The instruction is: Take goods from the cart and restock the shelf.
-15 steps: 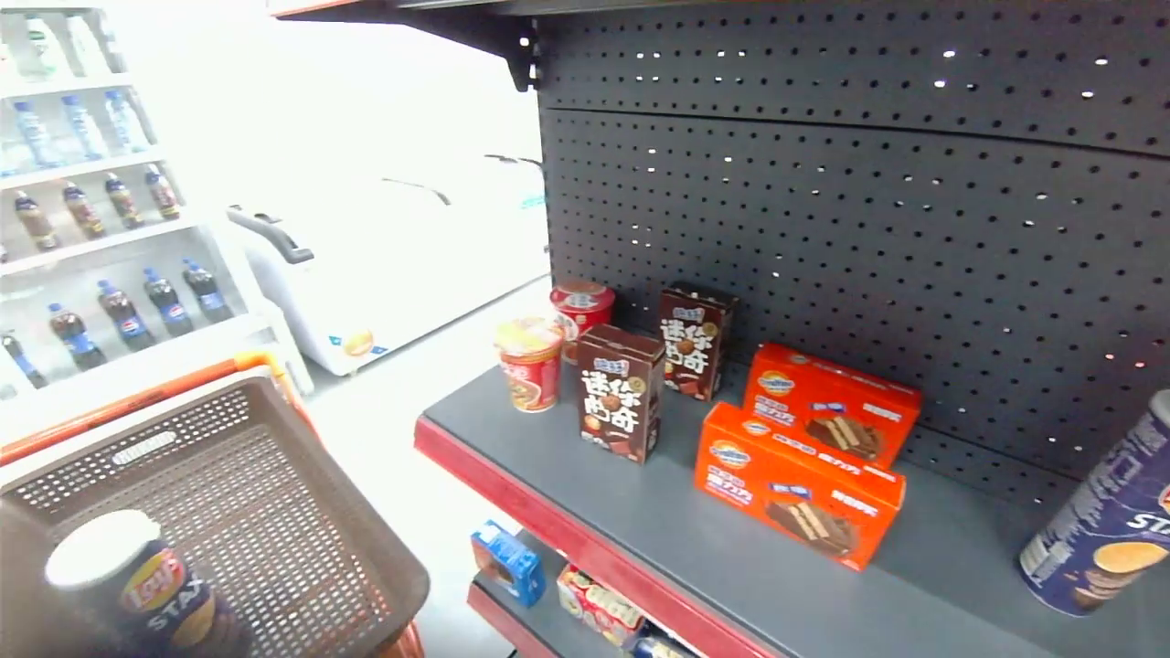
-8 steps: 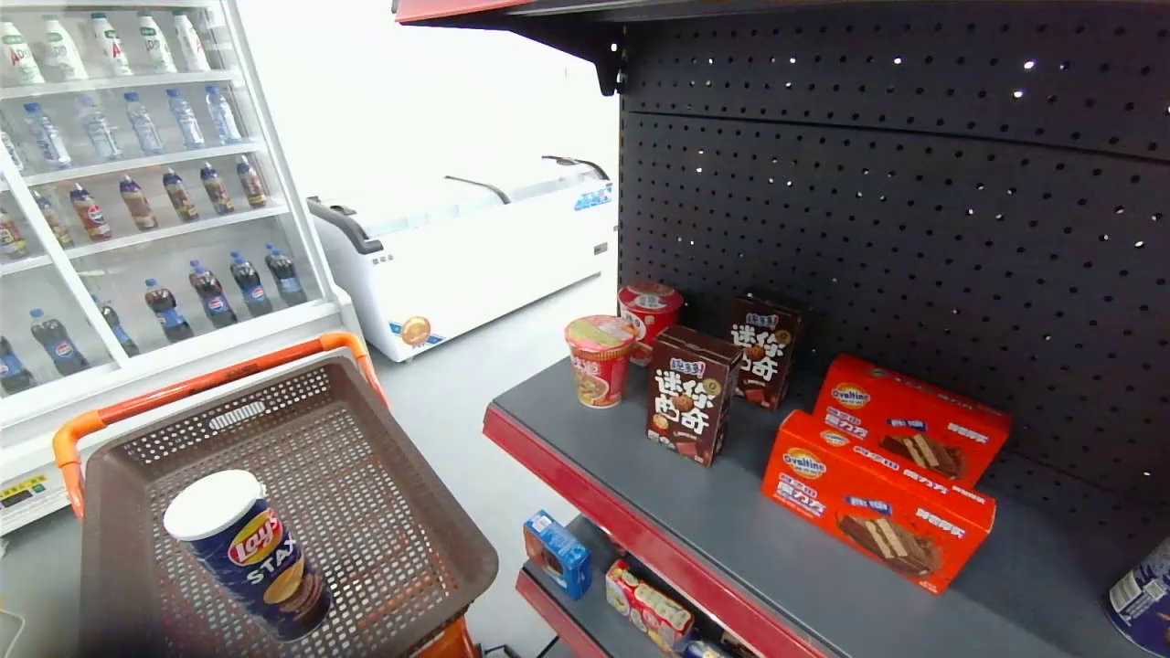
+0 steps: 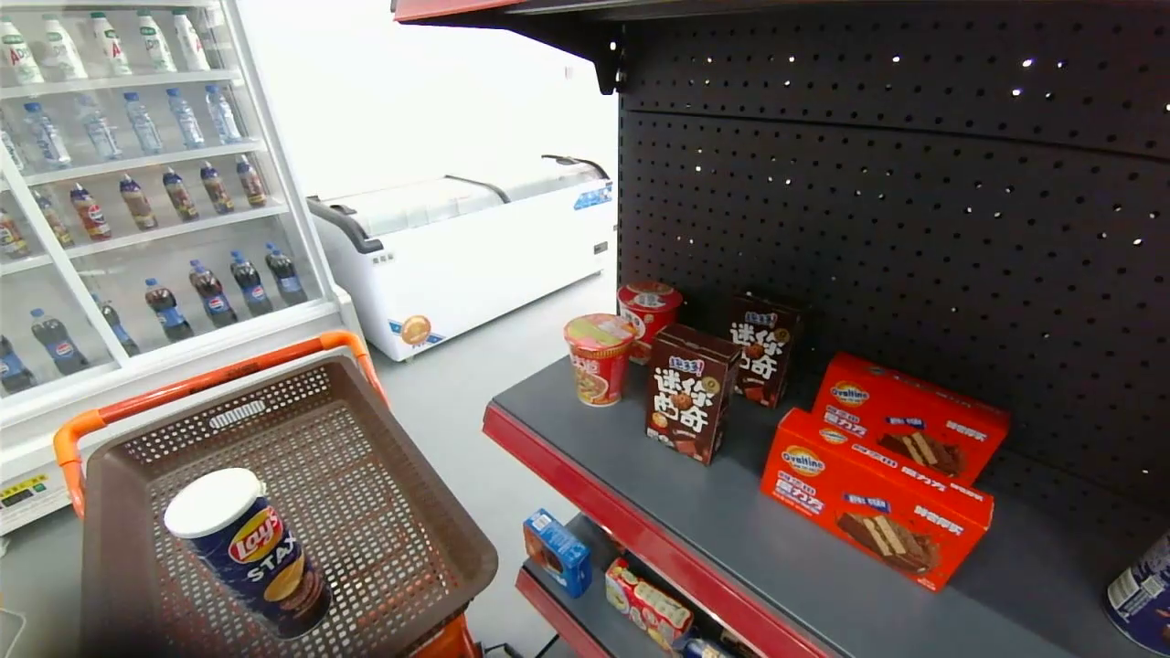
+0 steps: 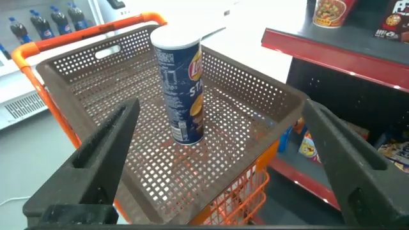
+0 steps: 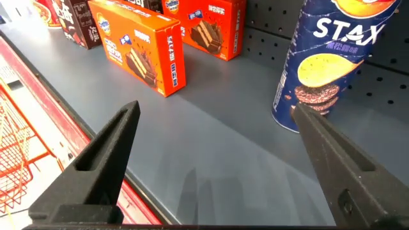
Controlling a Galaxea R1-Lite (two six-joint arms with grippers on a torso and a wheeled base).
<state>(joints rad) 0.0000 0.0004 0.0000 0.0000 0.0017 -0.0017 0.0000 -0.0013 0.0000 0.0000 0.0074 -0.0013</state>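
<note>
Left tool [image 4: 220, 110] hovers spread wide, facing canister [image 4: 181, 89] in cart [image 4: 259, 83].

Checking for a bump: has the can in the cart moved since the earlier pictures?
No. The view shifted, but the can stands at the same spot against the cart rim.

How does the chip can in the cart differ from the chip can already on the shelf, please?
The cart can stands alone in the brown basket; the shelf can stands on the grey shelf near the orange boxes. The cart can sits before the open left claw, the shelf can before the open right claw. Both are upright, dark blue, with the same design.
</note>
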